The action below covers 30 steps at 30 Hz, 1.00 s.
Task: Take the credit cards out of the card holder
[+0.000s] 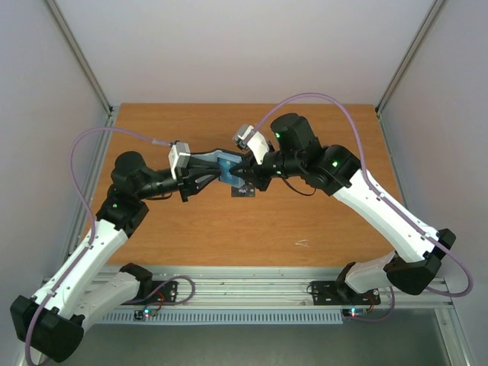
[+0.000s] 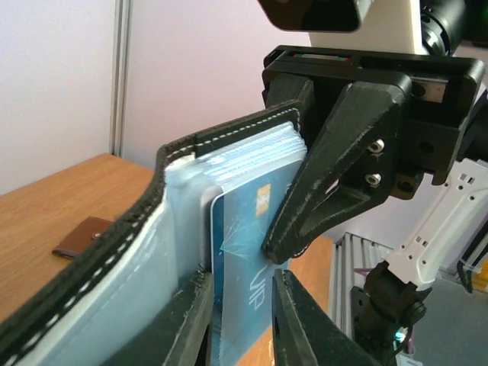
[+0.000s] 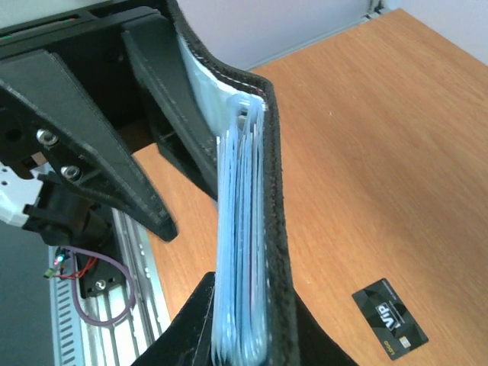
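Hanging above the middle of the worktop [image 1: 320, 221], the card holder [image 3: 276, 206] is pinched by the right gripper. The left gripper [image 2: 242, 286] is part open at one end, with the blue card [image 2: 240, 252] between its fingers [image 2: 293, 320]. The right gripper [image 3: 248, 313] is clamped across the pale pocket stack and black cover. The holder looks light, soft and floppy. The cards look stiff, thin and slick, so I'd pinch the blue one by its exposed edge and pull straight along the slot. A black card [image 3: 389, 319] lies flat on the wood below. Bare wood runs out toward every edge, though the two wrists crowd each other.
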### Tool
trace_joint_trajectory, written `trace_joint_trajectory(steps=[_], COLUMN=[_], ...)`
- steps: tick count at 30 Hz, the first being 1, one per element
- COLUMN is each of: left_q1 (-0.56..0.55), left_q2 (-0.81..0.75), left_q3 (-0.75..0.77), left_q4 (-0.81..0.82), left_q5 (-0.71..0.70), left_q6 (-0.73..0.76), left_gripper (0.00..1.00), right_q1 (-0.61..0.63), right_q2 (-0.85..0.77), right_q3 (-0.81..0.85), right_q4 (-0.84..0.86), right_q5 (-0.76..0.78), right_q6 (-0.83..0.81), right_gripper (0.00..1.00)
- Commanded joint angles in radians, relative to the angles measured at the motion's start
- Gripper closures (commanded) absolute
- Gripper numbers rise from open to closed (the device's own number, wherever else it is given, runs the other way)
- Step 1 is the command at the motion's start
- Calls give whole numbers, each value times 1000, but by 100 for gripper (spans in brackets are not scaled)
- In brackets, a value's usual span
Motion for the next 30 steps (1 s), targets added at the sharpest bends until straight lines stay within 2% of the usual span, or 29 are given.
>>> trace_joint_trajectory(steps=[1,4,10,12,16,22,30], left_q1=[-68,-66,-65,-65,-65,-62,15], left_q2=[-2,10,9,9,2,-29,-66], left_q3=[5,-3,-4,-5,-4,-21,-50], left_q4=[182,204,181,171,151,130,144], left_q5=[314,299,270,265,260,218,107], left_q6=[-34,-93,-115,-114,-102,-90,-171], left_gripper=[74,70,72,78,99,100,100], right_q1=[16,17,17,18,16,5,-54], right_q2=[48,33,16,13,-7,-39,-86], right_q3=[-13,-34,-62,-68,-95,-111,-132], right_q4=[245,268,286,298,346,331,211], right_q5=[-123,-270,-438,-452,-438,-404,-401], right_q6=[-56,-102,-123,-119,-104,-100,-109], right_gripper=[90,89,88,88,88,87,79])
